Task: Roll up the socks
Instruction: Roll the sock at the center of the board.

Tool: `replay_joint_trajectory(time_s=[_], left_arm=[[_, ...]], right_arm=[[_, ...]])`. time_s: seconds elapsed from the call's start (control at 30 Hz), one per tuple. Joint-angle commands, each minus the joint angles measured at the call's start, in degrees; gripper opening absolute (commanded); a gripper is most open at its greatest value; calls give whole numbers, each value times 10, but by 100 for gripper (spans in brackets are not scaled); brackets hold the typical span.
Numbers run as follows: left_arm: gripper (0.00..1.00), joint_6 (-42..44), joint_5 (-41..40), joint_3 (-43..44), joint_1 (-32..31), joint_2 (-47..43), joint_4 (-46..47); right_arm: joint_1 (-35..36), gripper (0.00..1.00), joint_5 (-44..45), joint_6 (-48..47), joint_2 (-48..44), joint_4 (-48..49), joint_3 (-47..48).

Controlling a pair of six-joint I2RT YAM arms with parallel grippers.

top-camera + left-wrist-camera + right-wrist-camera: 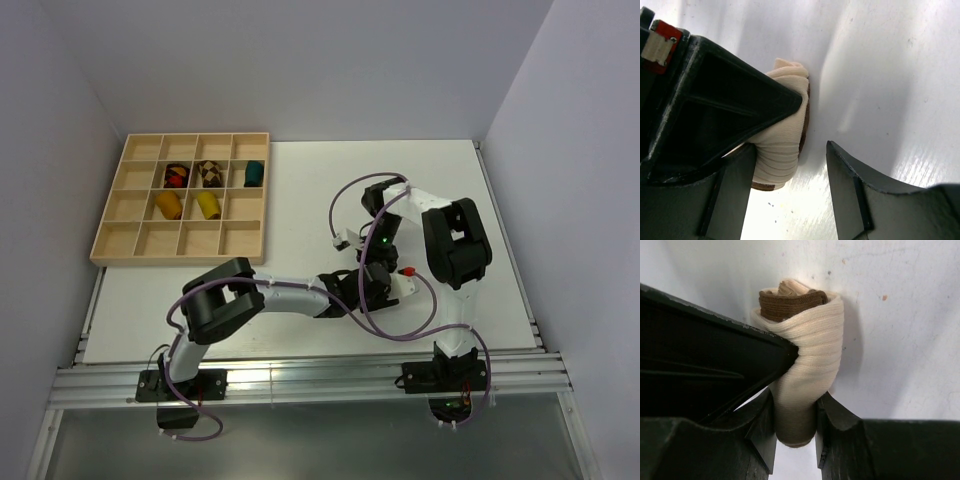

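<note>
The white tabletop [300,200] fills most of the enclosure. A wooden tray [175,258] divided into compartments sits at its far left corner. The left arm [270,295] and right arm [455,240] both reach inward, and their wrists meet near the middle of the tabletop, toward the near side.

The right gripper [796,405] is clamped on the cream sock [810,340]. Its two fingers squeeze the lower end of the bundle. The bundle is rolled up, with a brown band showing at its top end, and it rests against the white surface.

The left gripper [790,147] stands apart. One finger is right against the same cream sock [782,145], and the other is well clear of it, with bare surface between them. Part of the other gripper's dark body crosses each wrist view.

Back in the tray, the mustard-orange sock [167,205] and the yellow sock [208,205] lie rolled in neighbouring compartments of the third row. In the row behind them are a red-and-dark bundle [176,176], a brown-checkered bundle [209,174] and a teal bundle [254,173], one in each compartment.
</note>
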Motion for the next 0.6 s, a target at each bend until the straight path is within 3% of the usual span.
replay_joint_trajectory(time_s=[0.0,0.17,0.3,0.43,0.57], left_arm=[[63,1,31,15,51,93,-9],[63,-3,23,23,54,107,-17],[53,-8,-34,18,52,113,2],[61,-14,-79,-91,46,45,124],[68,-21,-77,-136,46,0,169]], right_arm=[[39,27,-44,-3,18,-61,-54],[39,27,-46,-5,19,-64,-50],[39,27,-52,-5,19,-66,-49],[39,27,-52,0,25,-60,-47],[39,27,-50,9,27,-51,-47]])
